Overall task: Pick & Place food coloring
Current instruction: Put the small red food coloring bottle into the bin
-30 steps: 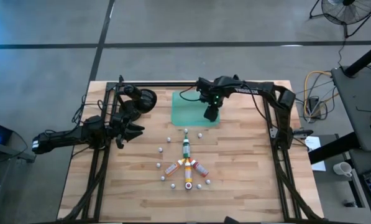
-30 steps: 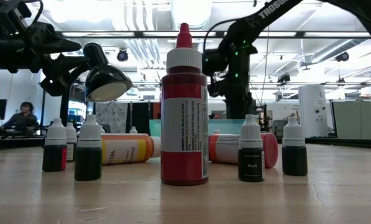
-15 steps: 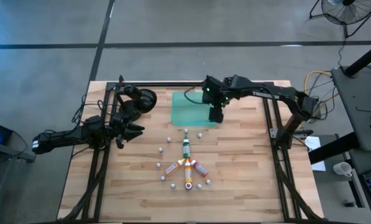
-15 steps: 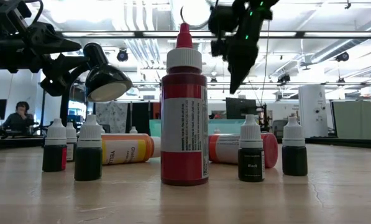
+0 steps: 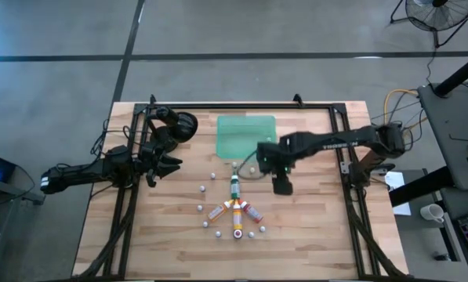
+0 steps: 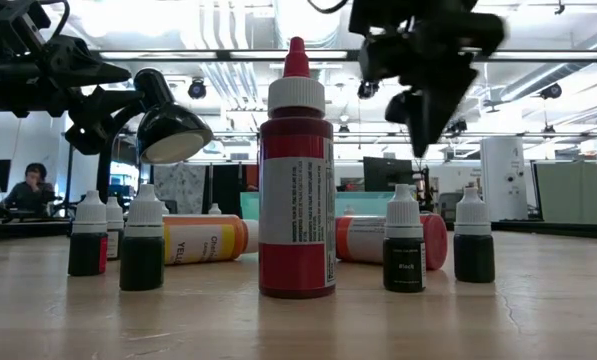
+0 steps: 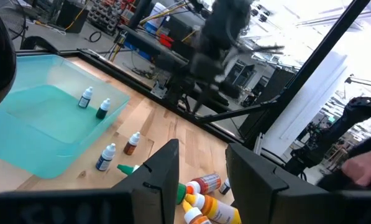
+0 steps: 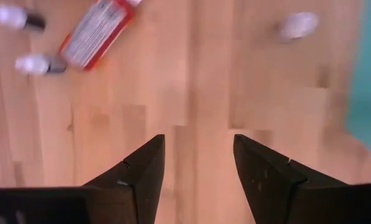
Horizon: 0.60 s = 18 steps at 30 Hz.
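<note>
A robotics lab or workshop: a pale wooden plank tabletop (image 5: 312, 227) in a black metal frame (image 5: 351, 196) stands on grey concrete floor (image 5: 218, 31). Beyond are exposed ceiling ducts (image 6: 218, 30), equipment racks (image 7: 110, 18), and a seated person (image 6: 30, 188) at nine o'clock.

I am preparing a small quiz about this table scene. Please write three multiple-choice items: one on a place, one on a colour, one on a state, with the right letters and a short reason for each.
1. Where is the right gripper?
A. over the bare wood, right of the bottle cluster
B. inside the tray
C. at the table's left edge

2. What colour is the flat tray?
A. red
B. translucent green
C. black

3. How does the big red bottle stand in the low view?
A. lying on its side
B. upside down
C. upright, cap on

Answers:
1 A, the high view shows it off the tray, beside the green bottle.
2 B, the high view shows green.
3 C, its red tip points up.
</note>
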Motion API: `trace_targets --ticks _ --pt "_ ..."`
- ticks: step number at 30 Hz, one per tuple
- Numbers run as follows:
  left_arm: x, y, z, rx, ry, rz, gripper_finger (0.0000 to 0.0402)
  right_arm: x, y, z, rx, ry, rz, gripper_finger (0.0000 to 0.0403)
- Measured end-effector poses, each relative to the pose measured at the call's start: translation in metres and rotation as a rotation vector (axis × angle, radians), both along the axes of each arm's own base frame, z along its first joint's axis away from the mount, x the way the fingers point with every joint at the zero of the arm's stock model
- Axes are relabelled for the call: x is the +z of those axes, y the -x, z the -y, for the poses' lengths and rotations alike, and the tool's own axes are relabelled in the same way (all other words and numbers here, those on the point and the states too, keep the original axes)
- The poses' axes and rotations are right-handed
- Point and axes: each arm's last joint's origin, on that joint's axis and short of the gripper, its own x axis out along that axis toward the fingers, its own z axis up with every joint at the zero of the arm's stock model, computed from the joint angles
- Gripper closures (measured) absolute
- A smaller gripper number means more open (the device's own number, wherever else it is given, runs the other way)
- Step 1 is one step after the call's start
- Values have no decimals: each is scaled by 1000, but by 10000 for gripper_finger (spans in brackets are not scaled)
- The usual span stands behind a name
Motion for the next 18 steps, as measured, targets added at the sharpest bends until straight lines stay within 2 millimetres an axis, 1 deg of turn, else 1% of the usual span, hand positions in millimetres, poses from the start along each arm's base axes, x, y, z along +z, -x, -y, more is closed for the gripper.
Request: trace_targets --ticks 4,8,10,13,15,16,18 --pt "0 0 0 0 0 0 296 -10 1 -25 148 14 30 223" --pt "0 0 0 1 0 0 296 -15 -5 -39 155 16 130 223" --pt "0 0 0 1 0 0 296 -16 -10 -43 168 81 206 223" --pt "0 0 0 1 0 0 296 -17 -17 -44 267 298 319 223" --pt "0 0 0 1 0 0 296 -17 -22 -41 268 440 368 223" --pt "0 0 0 1 0 0 296 -16 -23 -38 245 478 383 223" --pt "0 0 0 1 0 0 296 -18 -24 -28 184 481 377 223"
